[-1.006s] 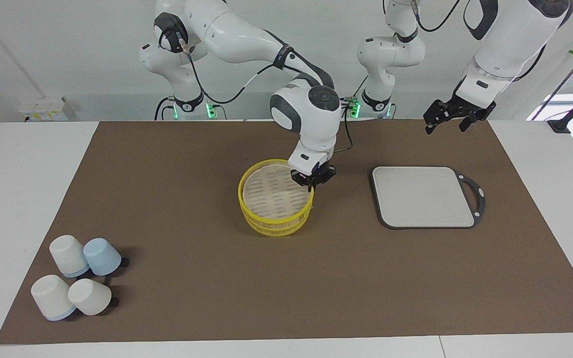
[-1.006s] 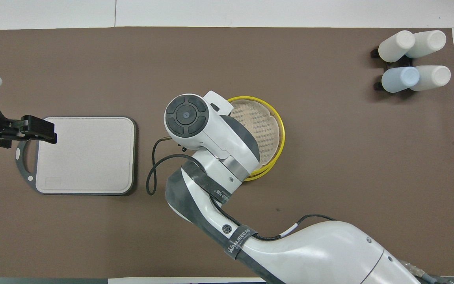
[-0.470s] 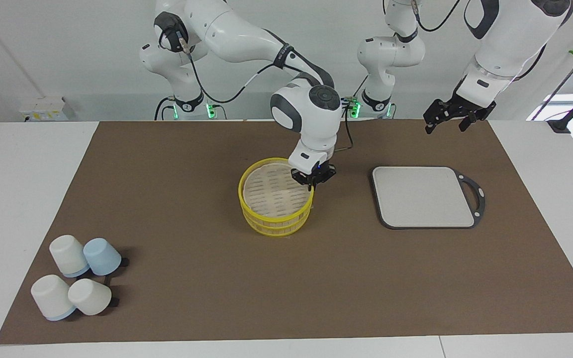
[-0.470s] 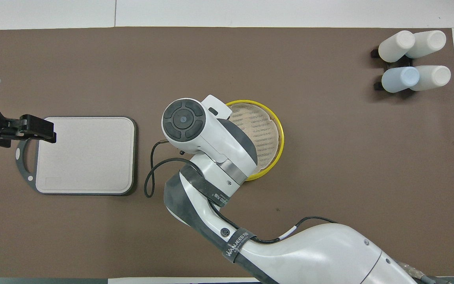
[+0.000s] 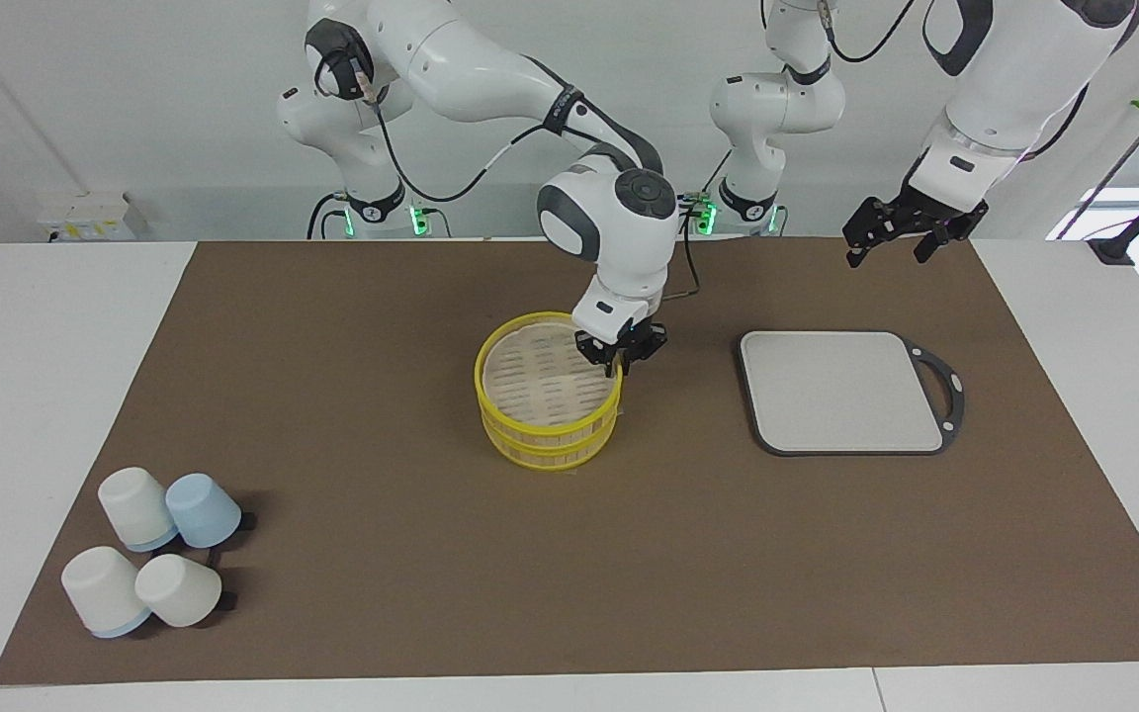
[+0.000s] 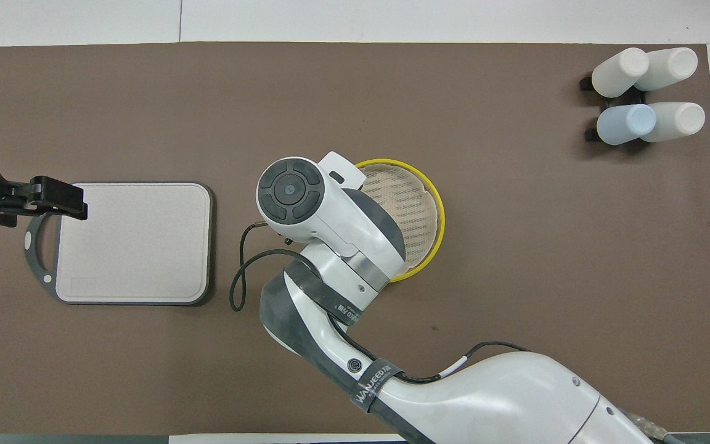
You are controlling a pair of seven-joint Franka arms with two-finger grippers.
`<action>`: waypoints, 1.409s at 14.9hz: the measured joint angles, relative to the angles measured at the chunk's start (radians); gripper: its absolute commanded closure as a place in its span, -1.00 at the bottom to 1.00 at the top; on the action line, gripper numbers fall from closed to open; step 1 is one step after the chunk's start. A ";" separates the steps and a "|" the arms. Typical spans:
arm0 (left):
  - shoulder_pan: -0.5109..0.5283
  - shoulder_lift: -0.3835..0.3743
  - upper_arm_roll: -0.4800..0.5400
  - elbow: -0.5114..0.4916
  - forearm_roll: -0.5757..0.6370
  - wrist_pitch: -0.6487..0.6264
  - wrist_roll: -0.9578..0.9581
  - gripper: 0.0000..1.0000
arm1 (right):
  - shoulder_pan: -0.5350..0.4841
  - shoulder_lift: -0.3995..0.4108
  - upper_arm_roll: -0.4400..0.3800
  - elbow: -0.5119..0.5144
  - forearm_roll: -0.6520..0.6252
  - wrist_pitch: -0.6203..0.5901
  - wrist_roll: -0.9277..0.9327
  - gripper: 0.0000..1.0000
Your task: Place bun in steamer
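The steamer (image 5: 548,396) stands mid-mat, a round yellow-rimmed basket with a tan slatted floor, and nothing lies in it. It also shows in the overhead view (image 6: 416,209). My right gripper (image 5: 617,364) is opening at the steamer's rim, on the side toward the left arm's end. In the overhead view the right arm's wrist covers this gripper. My left gripper (image 5: 888,247) hangs open and empty in the air over the handle end of the grey board (image 5: 841,391), and it waits. It shows in the overhead view too (image 6: 59,200). No bun is in view.
The grey board (image 6: 136,240) with a dark handle lies beside the steamer, toward the left arm's end. Several upturned cups (image 5: 149,559), white and pale blue, stand at the right arm's end, farther from the robots; they also show in the overhead view (image 6: 644,92).
My right gripper has begun to open at the steamer's rim, and the steamer now sits slightly more level. The left arm has barely moved.
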 measured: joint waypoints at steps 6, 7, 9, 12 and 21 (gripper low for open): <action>0.000 0.000 -0.001 0.000 0.000 0.003 0.001 -1.00 | -0.030 -0.037 -0.009 0.004 0.000 0.000 0.001 -1.00; 0.000 0.000 -0.001 0.000 0.000 0.003 0.001 -1.00 | -0.059 -0.063 -0.010 0.005 -0.001 -0.006 0.000 -1.00; 0.000 0.000 -0.001 0.000 0.000 0.003 0.001 -1.00 | -0.142 -0.130 -0.010 0.008 0.003 -0.075 -0.029 -1.00; 0.000 0.000 -0.001 0.000 0.000 0.003 0.001 -1.00 | -0.274 -0.239 -0.011 0.009 0.032 -0.253 -0.096 -1.00; 0.000 0.000 -0.002 0.000 0.000 0.004 0.002 -1.00 | -0.443 -0.452 -0.153 -0.101 0.122 -0.471 -0.518 -1.00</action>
